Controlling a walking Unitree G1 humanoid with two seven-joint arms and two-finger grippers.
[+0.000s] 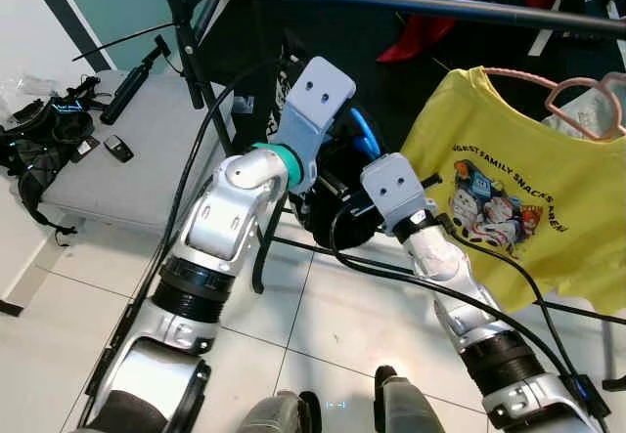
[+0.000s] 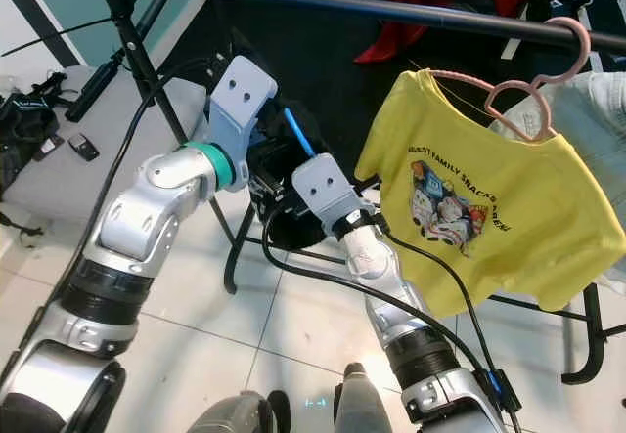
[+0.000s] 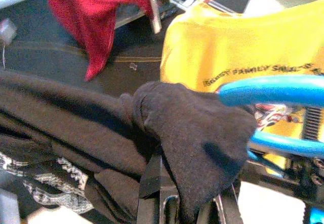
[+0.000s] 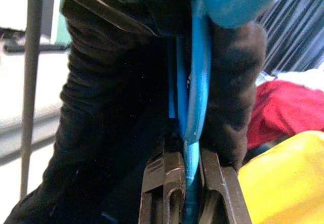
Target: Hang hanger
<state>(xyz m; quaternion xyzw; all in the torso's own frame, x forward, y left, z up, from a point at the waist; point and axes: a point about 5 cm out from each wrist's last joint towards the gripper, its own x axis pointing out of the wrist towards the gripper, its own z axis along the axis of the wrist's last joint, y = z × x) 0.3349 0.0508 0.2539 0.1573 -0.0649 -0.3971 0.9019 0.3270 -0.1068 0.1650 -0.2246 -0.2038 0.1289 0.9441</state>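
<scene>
Blue hanger (image 4: 197,97): carrying a black garment (image 3: 197,133), being held below the black rail (image 2: 391,8), between both arms
Right pincer (image 4: 190,183): clamping its fingers on the blue hanger's bar
Left pincer (image 3: 172,204): gripping a fold of the black garment
Yellow T-shirt (image 2: 469,198): hanging on a pink hanger (image 2: 548,71) from the rail, just beside
Red cloth (image 3: 96,11): lying behind

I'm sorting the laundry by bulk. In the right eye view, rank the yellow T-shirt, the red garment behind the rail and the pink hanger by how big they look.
1. yellow T-shirt, clearly largest.
2. red garment, though it sits farther back and the frame's top edge cuts it off, so its true size is unsure.
3. pink hanger, a thin outline partly tucked inside the shirt.
</scene>
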